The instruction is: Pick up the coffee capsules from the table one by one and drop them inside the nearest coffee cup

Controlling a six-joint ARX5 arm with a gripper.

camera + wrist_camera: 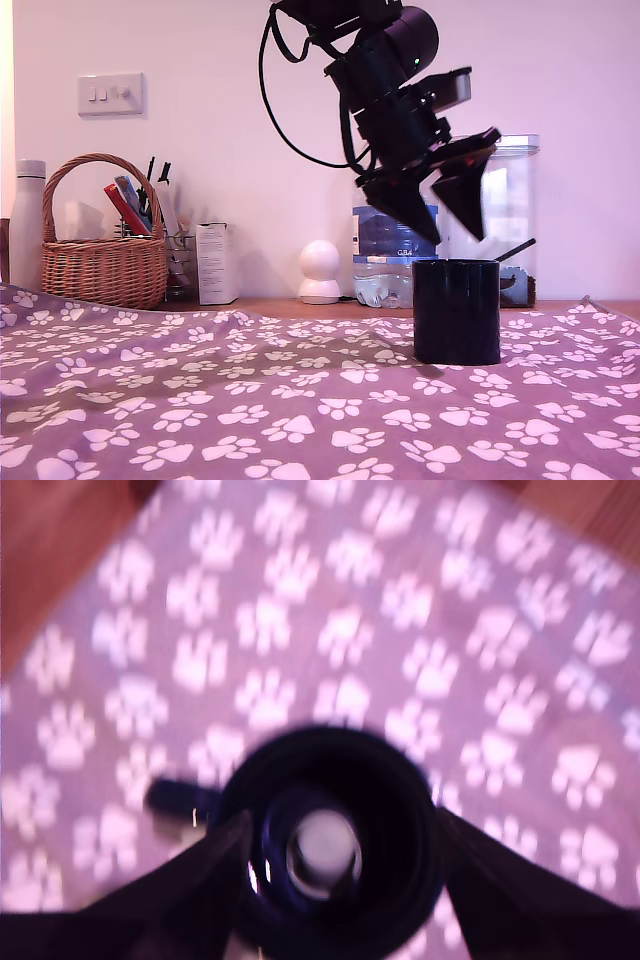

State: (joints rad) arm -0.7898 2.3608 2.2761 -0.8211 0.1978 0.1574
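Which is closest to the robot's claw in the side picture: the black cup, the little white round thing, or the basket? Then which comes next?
Measured from the end effector in the exterior view:
1. The black cup, right beneath it.
2. The white round gadget, on the wooden strip toward the view's left.
3. The wicker basket, far off at the view's left.
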